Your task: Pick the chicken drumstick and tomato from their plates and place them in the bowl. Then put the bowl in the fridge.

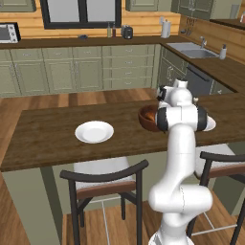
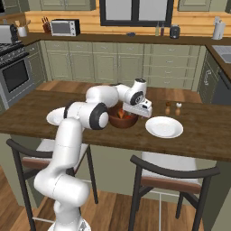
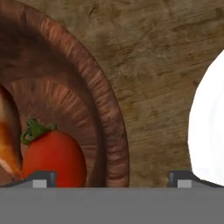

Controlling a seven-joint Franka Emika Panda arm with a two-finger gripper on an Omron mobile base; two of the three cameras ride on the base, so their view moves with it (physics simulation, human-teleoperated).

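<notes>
Gripper (image 3: 112, 178) hangs low over bowl's (image 3: 105, 113) rim, fingertips wide apart w/ nothing between them. Tomato (image 3: 53, 159) sits inside the bowl, green stem up, touching an orange-brown piece at its side, prob. the chicken drumstick (image 3: 8, 140). White plate (image 2: 164, 127) lies just beside bowl on wooden counter (image 3: 157, 65); 2nd plate (image 1: 94, 131) well apart.

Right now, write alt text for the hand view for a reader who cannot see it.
A red tomato with a green stem lies inside the dark-brown bowl, beside an orange-brown piece at the left edge. The open gripper hangs over the bowl's rim, and a white plate sits apart on the wooden counter.
</notes>
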